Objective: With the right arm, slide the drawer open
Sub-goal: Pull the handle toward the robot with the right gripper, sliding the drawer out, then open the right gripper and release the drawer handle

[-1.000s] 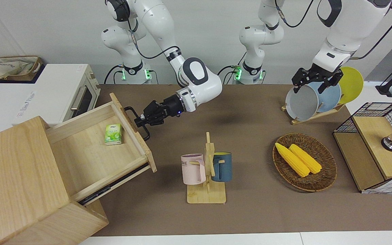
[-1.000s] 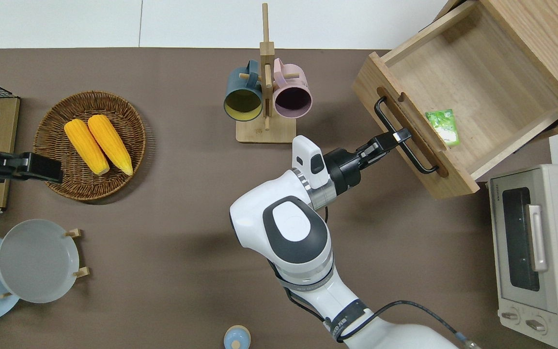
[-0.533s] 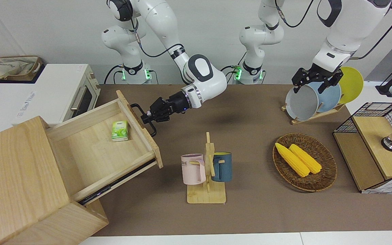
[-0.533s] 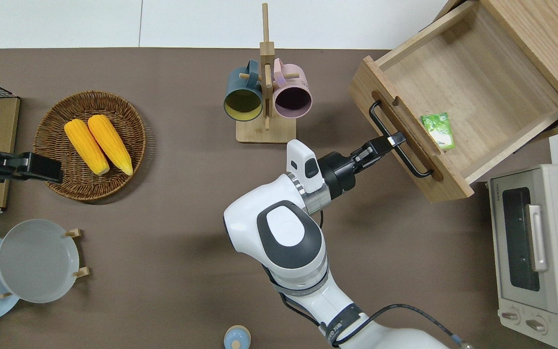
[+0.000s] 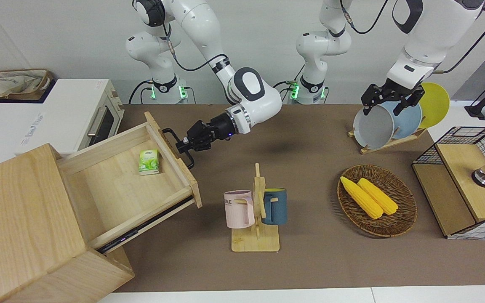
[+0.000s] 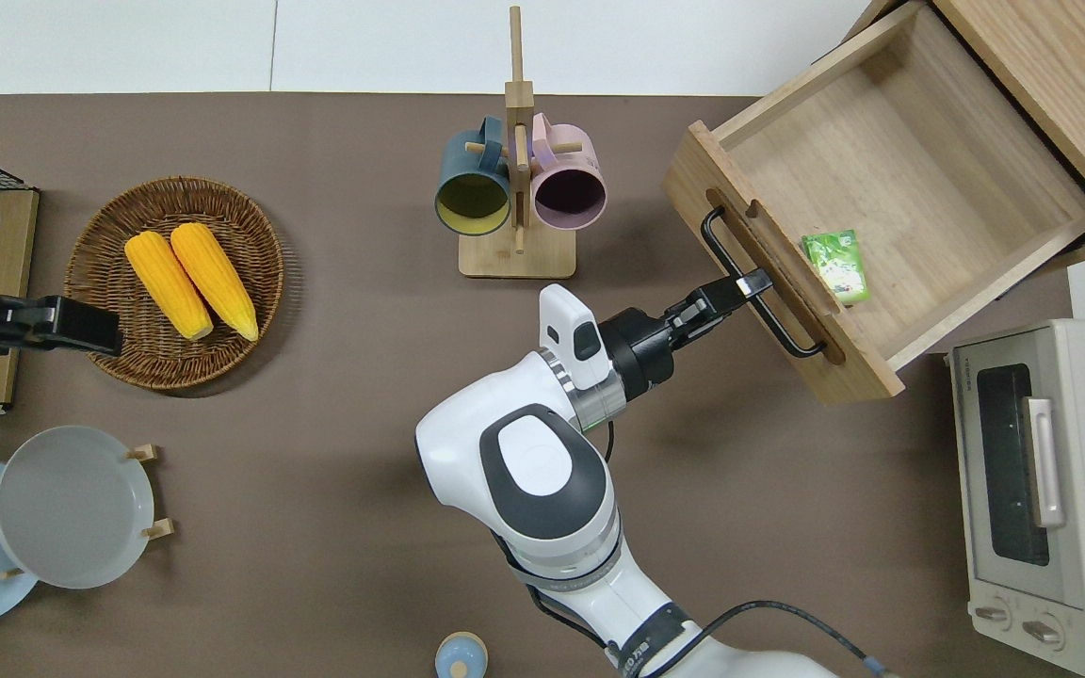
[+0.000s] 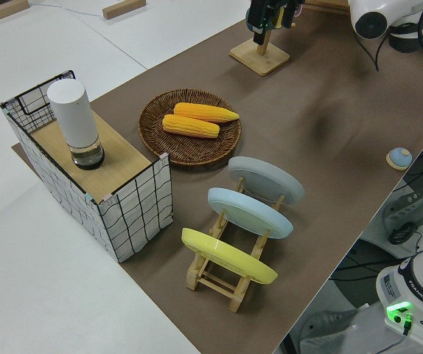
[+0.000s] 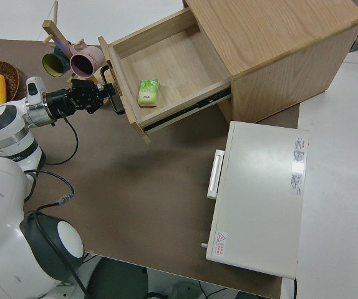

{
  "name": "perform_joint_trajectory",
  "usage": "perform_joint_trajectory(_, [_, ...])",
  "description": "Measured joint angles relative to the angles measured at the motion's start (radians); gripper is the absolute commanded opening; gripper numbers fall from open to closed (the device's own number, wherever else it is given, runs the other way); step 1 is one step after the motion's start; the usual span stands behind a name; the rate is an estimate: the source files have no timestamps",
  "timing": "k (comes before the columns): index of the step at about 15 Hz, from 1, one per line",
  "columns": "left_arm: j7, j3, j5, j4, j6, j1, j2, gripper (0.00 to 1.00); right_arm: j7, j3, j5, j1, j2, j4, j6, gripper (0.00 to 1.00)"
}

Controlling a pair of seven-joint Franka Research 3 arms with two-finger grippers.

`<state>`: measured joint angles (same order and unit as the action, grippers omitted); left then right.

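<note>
At the right arm's end of the table, the black handle (image 6: 757, 299) is gripped by the right gripper (image 6: 748, 284), fingers clamped on its bar. Since a second ago the drawer (image 6: 891, 188) has been drawn further out of the cabinet (image 5: 23, 223); more of its floor is now laid bare, and its front panel is seen closer to the mug rack (image 6: 516, 179). The green packet (image 6: 835, 266) has been carried along inside, just against the front panel. The right arm (image 6: 542, 471) has been pulled back with the handle. The toaster oven (image 6: 1042, 490) is unmoved beside the drawer. The left arm is parked, its gripper (image 5: 387, 99) unchanged, fingers spread.
</note>
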<state>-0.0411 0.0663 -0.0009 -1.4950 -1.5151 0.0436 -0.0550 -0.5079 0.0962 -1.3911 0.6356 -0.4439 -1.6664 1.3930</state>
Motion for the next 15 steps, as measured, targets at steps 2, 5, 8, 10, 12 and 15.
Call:
perform_joint_trajectory(2, [0.0,0.0,0.0,0.0,0.0,0.0,0.0,0.99,0.0,0.001,0.0,0.001,-0.001,0.002,-0.001,0.99])
perform_joint_trajectory(5, [0.0,0.0,0.0,0.0,0.0,0.0,0.0,0.99,0.0,0.0,0.0,0.001,-0.001,0.004,-0.002,0.99])
perform_joint_trajectory(8, [0.0,0.0,0.0,0.0,0.0,0.0,0.0,0.99,-0.002,0.001,0.0,0.001,-0.003,0.004,-0.002,0.99])
perform_joint_trajectory(10, [0.0,0.0,0.0,0.0,0.0,0.0,0.0,0.99,-0.004,0.001,0.0,0.003,-0.007,0.004,-0.002,0.99])
perform_joint_trajectory(12, [0.0,0.0,0.0,0.0,0.0,0.0,0.0,0.99,-0.008,0.002,0.0,0.008,-0.01,0.01,-0.002,0.99])
perform_joint_trajectory(15, [0.0,0.0,0.0,0.0,0.0,0.0,0.0,0.99,-0.032,0.003,0.047,0.019,-0.012,0.044,-0.001,0.99])
